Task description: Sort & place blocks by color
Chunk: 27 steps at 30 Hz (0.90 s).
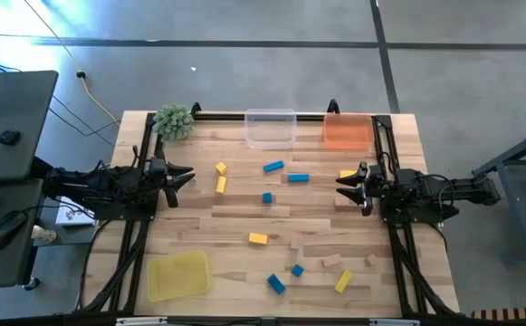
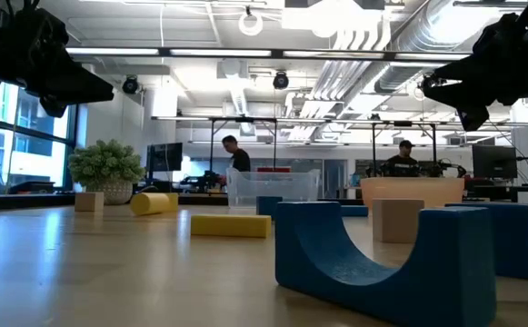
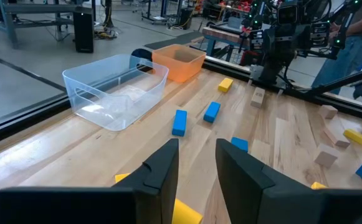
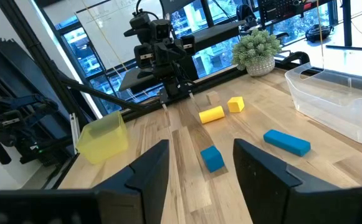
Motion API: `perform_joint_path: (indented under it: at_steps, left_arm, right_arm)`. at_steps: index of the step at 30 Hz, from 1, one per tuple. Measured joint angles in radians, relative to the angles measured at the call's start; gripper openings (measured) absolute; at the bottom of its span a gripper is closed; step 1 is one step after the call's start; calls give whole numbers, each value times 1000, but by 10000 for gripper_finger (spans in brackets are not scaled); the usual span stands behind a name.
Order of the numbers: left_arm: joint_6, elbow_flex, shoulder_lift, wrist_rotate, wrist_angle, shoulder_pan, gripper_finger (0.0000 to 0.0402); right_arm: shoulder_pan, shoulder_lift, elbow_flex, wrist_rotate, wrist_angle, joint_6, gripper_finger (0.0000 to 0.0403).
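Small blocks lie scattered flat on the wooden table (image 1: 244,222): yellow ones (image 1: 221,185) (image 1: 258,239) (image 1: 343,281), blue ones (image 1: 273,167) (image 1: 298,177) (image 1: 276,284) and plain wood ones (image 1: 333,261). My left gripper (image 1: 183,178) hovers at the table's left edge, open and empty; in its wrist view (image 3: 196,149) the fingers point across the table. My right gripper (image 1: 341,186) hovers at the right edge, open and empty, facing left (image 4: 200,149). A yellow block (image 1: 348,174) lies on the table just by it.
A clear tray (image 1: 271,128) and an orange tray (image 1: 347,132) stand at the far edge, and a yellow tray (image 1: 178,274) stands at the near left. A green spiky plant (image 1: 173,120) sits at the far left corner. Black rails run along both sides. People show in the room beyond.
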Motion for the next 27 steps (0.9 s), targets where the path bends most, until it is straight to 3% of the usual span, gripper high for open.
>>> perform_joint_path:
  at_steps: [23, 27]
  left_arm:
    - [0, 0, 0, 0, 0, 0, 95]
    - [0, 0, 0, 0, 0, 0, 95]
  right_arm:
    - [0, 0, 0, 2, 0, 0, 167]
    - [0, 0, 3, 58, 0, 31, 168]
